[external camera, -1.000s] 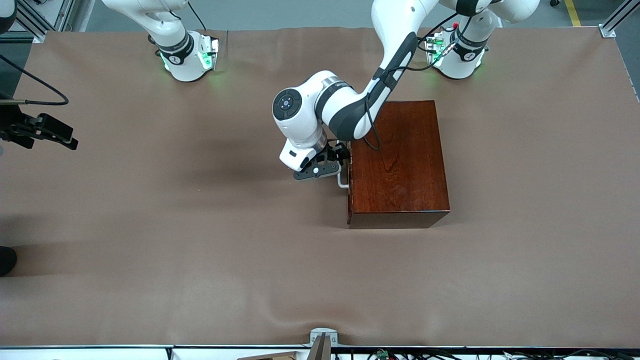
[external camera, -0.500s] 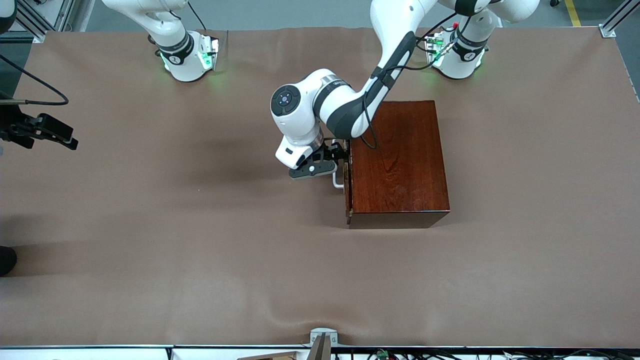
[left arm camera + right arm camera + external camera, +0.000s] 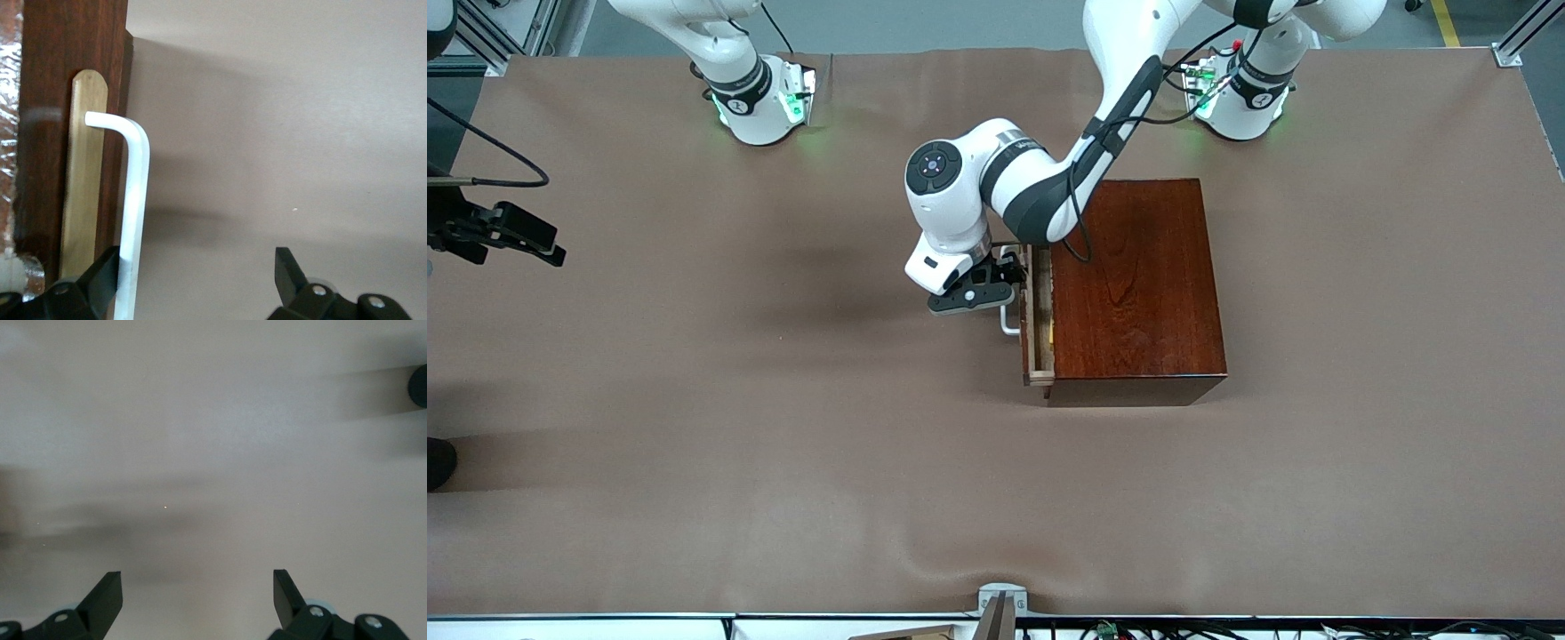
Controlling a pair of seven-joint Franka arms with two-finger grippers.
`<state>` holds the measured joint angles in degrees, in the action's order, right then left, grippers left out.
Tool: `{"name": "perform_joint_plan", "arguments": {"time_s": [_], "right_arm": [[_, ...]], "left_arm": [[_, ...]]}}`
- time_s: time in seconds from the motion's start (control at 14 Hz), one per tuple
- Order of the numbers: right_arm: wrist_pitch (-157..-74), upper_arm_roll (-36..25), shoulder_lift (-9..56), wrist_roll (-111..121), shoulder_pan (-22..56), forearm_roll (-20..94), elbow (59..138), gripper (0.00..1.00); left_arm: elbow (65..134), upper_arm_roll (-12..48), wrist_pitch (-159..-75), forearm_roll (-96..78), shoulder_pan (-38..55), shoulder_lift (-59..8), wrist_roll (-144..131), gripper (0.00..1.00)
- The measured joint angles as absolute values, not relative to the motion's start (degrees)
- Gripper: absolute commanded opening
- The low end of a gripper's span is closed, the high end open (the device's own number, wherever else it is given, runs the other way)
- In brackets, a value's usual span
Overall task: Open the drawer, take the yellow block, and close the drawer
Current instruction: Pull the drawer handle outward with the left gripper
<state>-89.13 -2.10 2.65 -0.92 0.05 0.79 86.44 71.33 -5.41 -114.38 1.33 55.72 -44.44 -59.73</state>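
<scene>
While the left gripper [image 3: 1009, 286] hooks the white U-shaped bar handle [image 3: 1009, 322], jaws apart, the reddish-brown wooden box's drawer [image 3: 1037, 313] is barely open — the small yellow block [image 3: 1050, 334] peeks inside, untaken; the right gripper [image 3: 193, 600] waits, jaws apart.

The drawer [image 3: 1037, 316] stands out from the box [image 3: 1138, 289] only by a narrow slit; the yellow block [image 3: 1050, 335] shows in it, and the gap looks too narrow for fingers. The left gripper [image 3: 996, 289], fingers spread, is at the handle [image 3: 1009, 320], one finger [image 3: 107, 280] touching the bar. The right gripper [image 3: 197, 593] hangs open over bare table [image 3: 738, 400].
</scene>
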Motion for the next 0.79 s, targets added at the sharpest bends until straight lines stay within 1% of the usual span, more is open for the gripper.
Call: {"name": "perform_joint_plan", "arguments": {"time_s": [0.29, 0.79], "right_arm": [[-89.1, -2.1, 2.7, -0.9, 0.1, 0.8, 86.4, 1.00], [-89.1, -2.1, 2.7, -0.9, 0.1, 0.8, 86.4, 1.00]], "left_arm": [[71.3, -5.0, -116.2, 0.9, 55.7, -44.5, -60.6, 1.00], [71.3, -4.7, -117.1, 0.9, 56.1, -44.9, -60.9, 1.00]]}}
